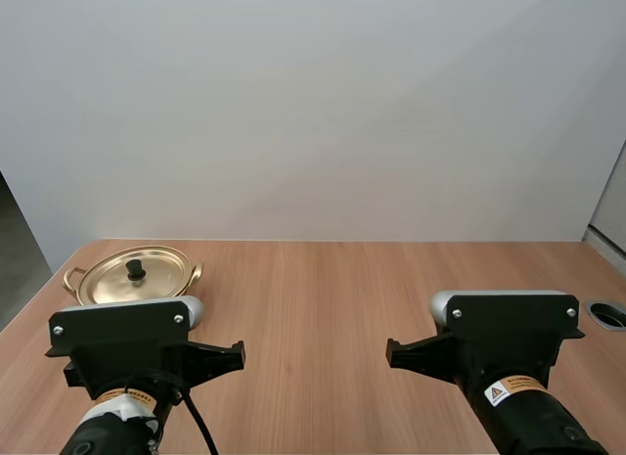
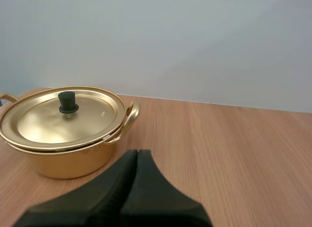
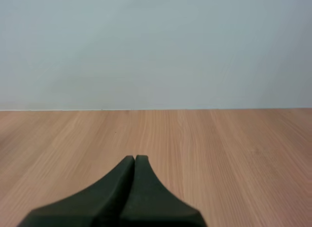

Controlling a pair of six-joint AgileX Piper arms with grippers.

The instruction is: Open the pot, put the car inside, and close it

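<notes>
Wood-grain worktop [image 1: 323, 298] under a plain pale wall, our two arms low at the near edge.

Our left tool [image 2: 137, 154] and right tool [image 3: 135, 159] each lie pressed into one dark wedge, gripping nothing. We see the round golden metal pot [image 2: 68, 161] just ahead of the left tool, its golden lid [image 2: 63, 114] with a black knob [image 2: 68, 102] seated on it. We see no car, so it may be inside the lidded pot or not yet brought.

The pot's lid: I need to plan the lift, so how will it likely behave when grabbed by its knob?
The lid looks like thin polished metal, so probably stiff and light. Its small black knob stands upright at the centre, a likely pinch point, though its smooth surface might slip. The lid sits loosely on the pot, so it should lift free.
</notes>
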